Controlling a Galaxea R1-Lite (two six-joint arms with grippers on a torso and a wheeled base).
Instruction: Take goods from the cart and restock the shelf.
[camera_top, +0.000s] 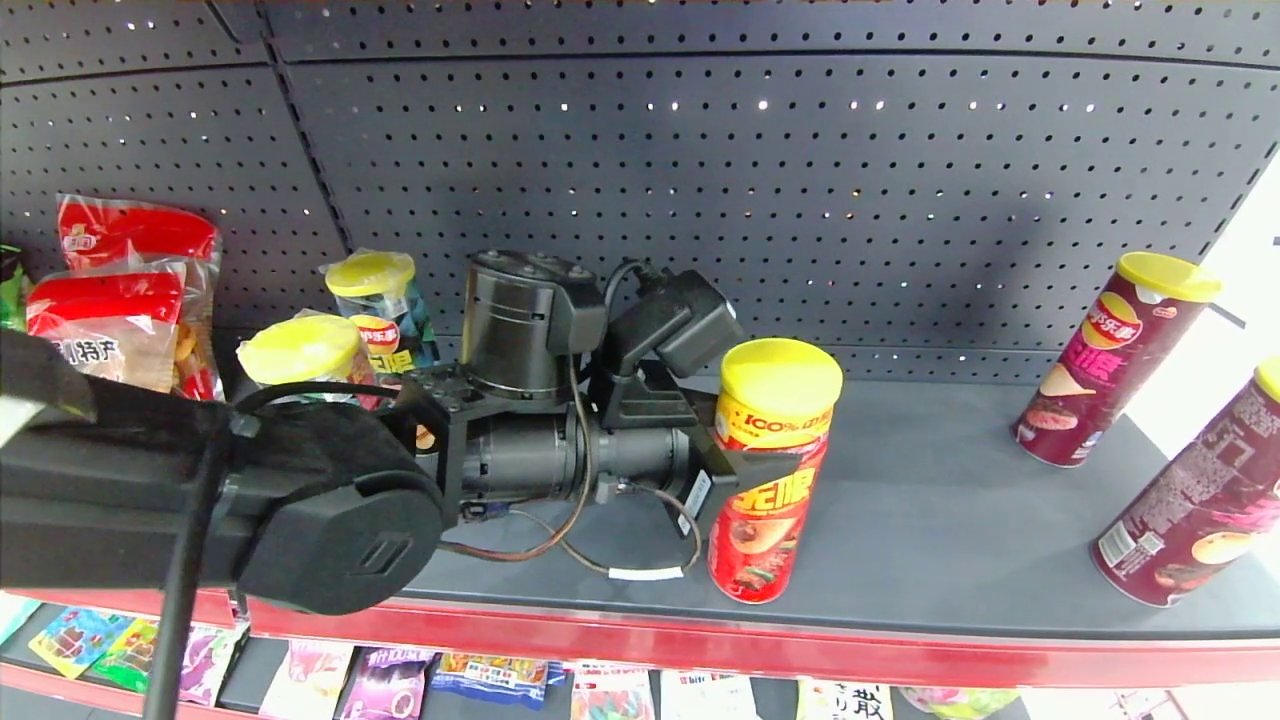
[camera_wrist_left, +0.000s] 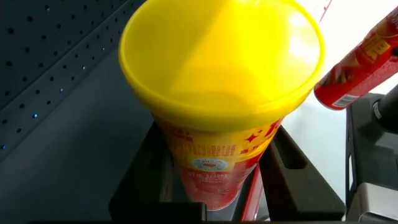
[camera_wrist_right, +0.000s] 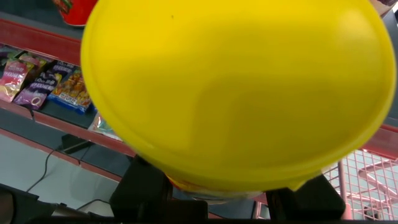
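Glossy printed red can (camera_top: 765, 535); smooth yellow plastic lid (camera_top: 781, 375); matt grey metal shelf (camera_top: 930, 520); perforated back panel (camera_top: 800, 200)

A shop: pegboard-backed shelf (camera_top: 950, 520) stocked with chip cans (camera_top: 1110, 360) and snack bags (camera_top: 120, 300).

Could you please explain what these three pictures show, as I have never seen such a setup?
This is a two-armed robot restocking a shop shelf. The large picture comes from a camera on its head; the other two come from cameras on its wrists. In the head view the left gripper is closed around a red can with a yellow lid, standing on the dark shelf. Two purple cans stand farther right; two yellow-lidded cans and red snack bags sit left, behind the arm. The right wrist view looks onto the yellow lid of another can held in the right gripper, with part of the red wire cart beyond.
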